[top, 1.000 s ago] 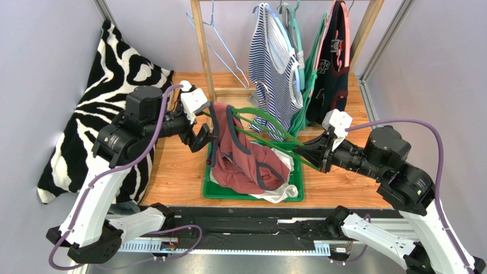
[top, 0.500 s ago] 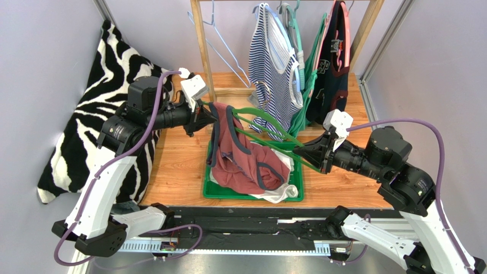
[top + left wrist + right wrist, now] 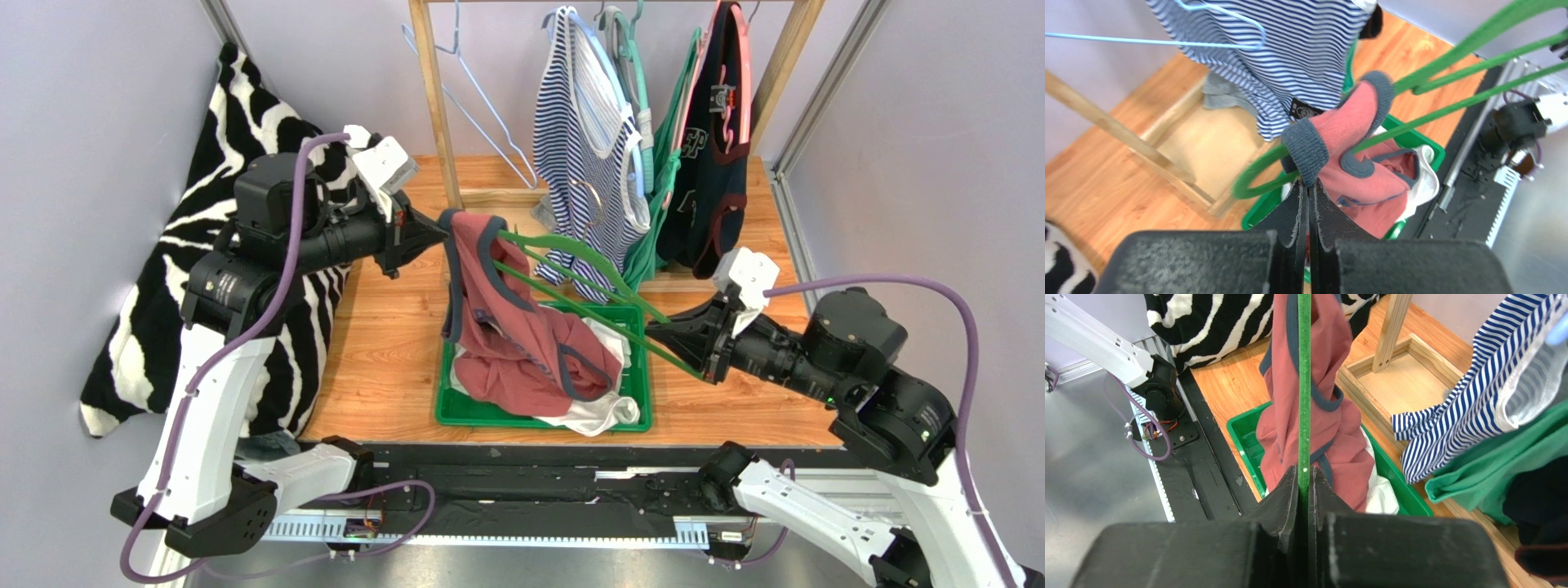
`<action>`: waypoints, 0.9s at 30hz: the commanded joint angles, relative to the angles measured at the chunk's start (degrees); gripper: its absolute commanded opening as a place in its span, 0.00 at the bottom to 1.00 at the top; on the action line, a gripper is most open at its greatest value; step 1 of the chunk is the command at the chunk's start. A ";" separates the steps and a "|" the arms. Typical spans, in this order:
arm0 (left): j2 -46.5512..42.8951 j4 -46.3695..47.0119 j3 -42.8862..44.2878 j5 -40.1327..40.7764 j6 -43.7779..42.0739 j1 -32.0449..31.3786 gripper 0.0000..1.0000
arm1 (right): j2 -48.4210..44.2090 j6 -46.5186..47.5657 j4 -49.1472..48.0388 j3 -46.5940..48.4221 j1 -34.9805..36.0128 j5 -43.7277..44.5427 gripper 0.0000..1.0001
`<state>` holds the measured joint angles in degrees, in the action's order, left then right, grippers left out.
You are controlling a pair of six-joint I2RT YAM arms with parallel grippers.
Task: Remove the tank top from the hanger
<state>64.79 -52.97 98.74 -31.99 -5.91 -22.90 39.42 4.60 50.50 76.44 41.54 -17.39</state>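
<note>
A red tank top [image 3: 521, 337] with dark blue trim hangs from a green hanger [image 3: 589, 272] over the green bin [image 3: 540, 412]. My left gripper [image 3: 432, 232] is shut on the top's blue-edged strap [image 3: 1308, 147] at the hanger's left end. My right gripper [image 3: 689, 339] is shut on the hanger's green bar [image 3: 1304, 386], holding it up from the right. In the right wrist view the tank top [image 3: 1309, 416] drapes on both sides of the bar. Its lower part lies bunched in the bin on a white cloth [image 3: 601, 414].
A wooden rack [image 3: 432, 98] at the back holds an empty light-blue wire hanger [image 3: 466, 86], a striped top [image 3: 589, 147], a green garment [image 3: 662, 184] and a dark one [image 3: 718, 147]. A zebra-print cloth [image 3: 209, 233] lies at the left.
My left gripper closed on the tank top's strap and moved up and back to the left with it. The right arm drew slightly right and nearer with the hanger.
</note>
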 commanded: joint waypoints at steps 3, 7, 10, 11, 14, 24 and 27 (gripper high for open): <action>-1.69 1.38 3.48 9.37 1.08 1.71 0.00 | -2.77 1.81 4.68 3.96 -0.14 1.91 0.00; -1.60 1.82 3.57 13.19 1.43 2.33 0.00 | -5.05 1.73 10.22 7.66 -0.14 3.50 0.00; -1.16 1.64 3.65 7.57 2.30 2.42 0.00 | -7.95 1.90 12.95 11.35 -0.14 4.99 0.00; -1.08 1.56 3.83 6.68 2.57 2.42 0.00 | -8.56 2.25 13.22 12.23 -0.14 4.56 0.00; -0.02 1.47 4.62 3.44 2.40 2.15 0.00 | -9.54 2.52 12.35 16.10 -0.14 6.30 0.00; 4.98 -2.13 0.14 5.52 -5.94 -9.26 0.00 | 2.58 -5.82 -0.40 15.66 -0.14 19.04 0.00; 6.91 -2.22 -0.21 6.76 -8.05 -9.80 0.00 | 7.33 -7.58 -1.37 16.54 -0.14 22.56 0.00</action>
<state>69.21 -54.48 99.15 -27.68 -8.75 -31.73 40.73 1.21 54.65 92.88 41.54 -1.78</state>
